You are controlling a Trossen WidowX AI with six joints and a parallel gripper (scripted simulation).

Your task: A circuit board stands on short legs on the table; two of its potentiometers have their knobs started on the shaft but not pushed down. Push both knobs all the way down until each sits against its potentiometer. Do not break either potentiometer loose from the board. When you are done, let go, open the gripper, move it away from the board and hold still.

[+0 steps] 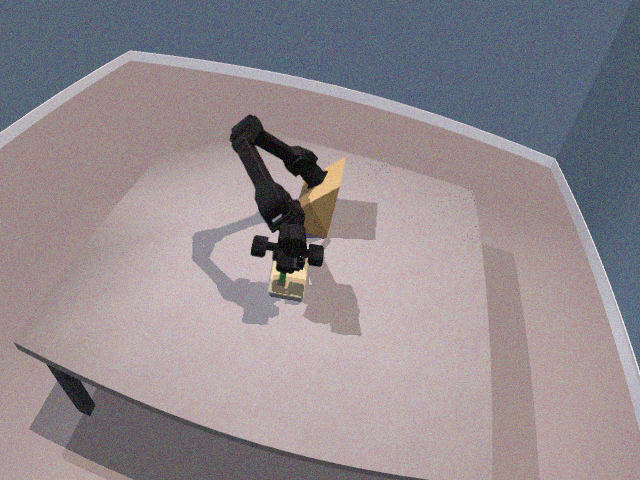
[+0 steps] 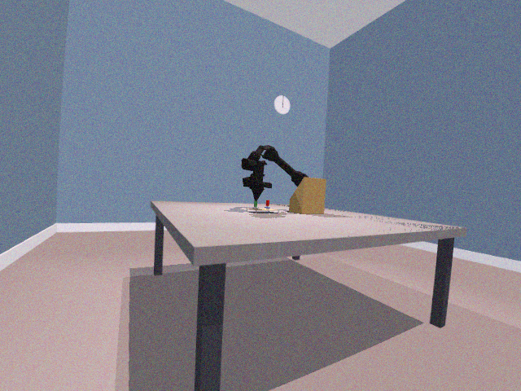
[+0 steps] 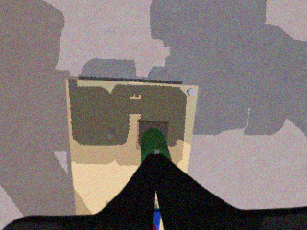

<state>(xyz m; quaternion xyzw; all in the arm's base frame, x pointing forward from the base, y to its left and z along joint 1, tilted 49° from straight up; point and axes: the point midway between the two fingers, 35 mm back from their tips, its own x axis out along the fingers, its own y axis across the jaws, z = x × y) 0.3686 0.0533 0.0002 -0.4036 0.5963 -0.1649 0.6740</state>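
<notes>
The pale yellow circuit board (image 1: 296, 273) (image 3: 91, 184) lies on the table under the arm. A green knob (image 1: 282, 277) (image 2: 255, 204) (image 3: 153, 140) stands upright over a dark square potentiometer (image 3: 153, 126) on the board. My gripper (image 2: 256, 199) (image 3: 154, 160) is shut with nothing between its fingers. Its joined tips are at the top of the green knob; whether they touch it I cannot tell. A red knob (image 2: 267, 203) stands on the blue potentiometer (image 2: 267, 208), nearer the arm's base; in the wrist view it is mostly hidden behind the fingers. Any gap under the green knob is too small to see.
A tan wedge-shaped block (image 1: 321, 211) (image 2: 313, 195) is the arm's base. Shadows of the arm fall across the board and the table (image 1: 392, 361) (image 2: 294, 229). A small pin or screw head (image 3: 190, 91) sits at the board's corner.
</notes>
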